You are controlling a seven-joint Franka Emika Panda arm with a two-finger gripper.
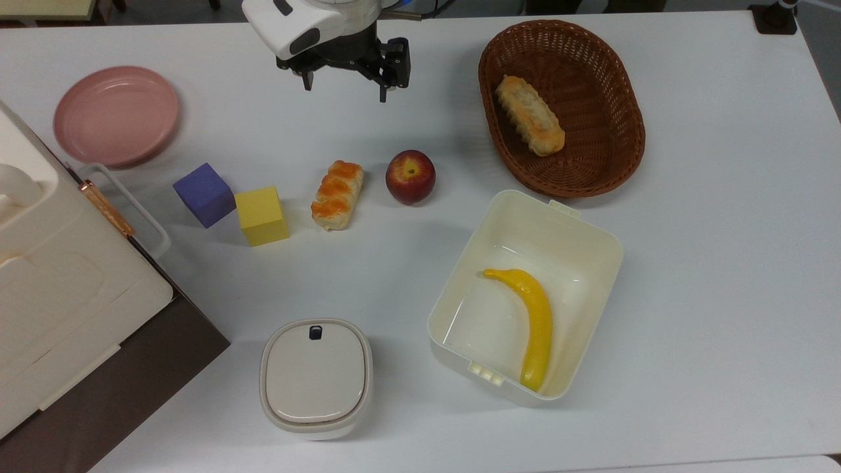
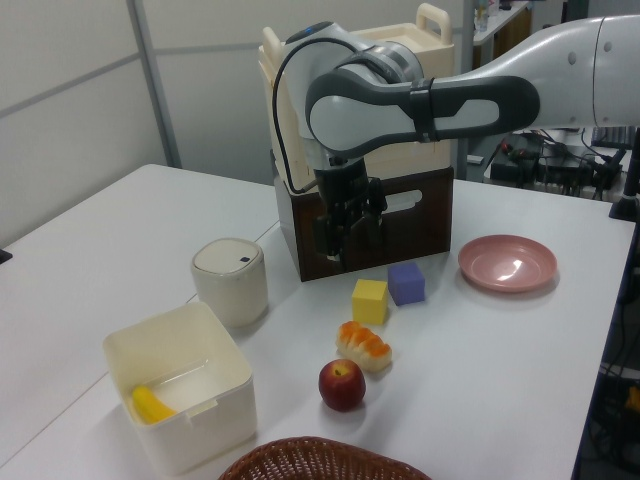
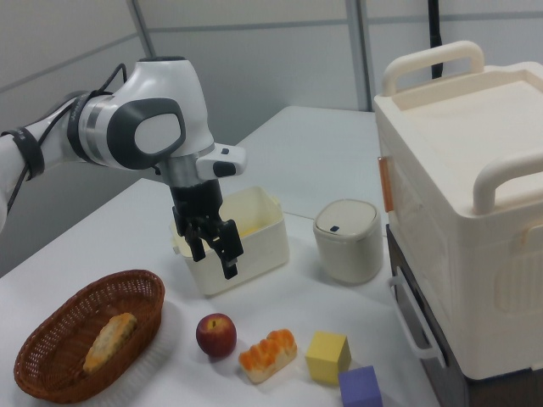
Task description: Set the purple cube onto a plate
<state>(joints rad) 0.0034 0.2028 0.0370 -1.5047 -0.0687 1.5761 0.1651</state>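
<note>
No legible text, labels, brands, numbers or signs found on any surface in the top, left or right views.

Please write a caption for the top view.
Open gripper above table; purple cube touches yellow cube, near pink plate.

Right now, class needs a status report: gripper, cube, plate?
Gripper open, empty, above table. Purple cube touching yellow cube. Plate bare.
</note>
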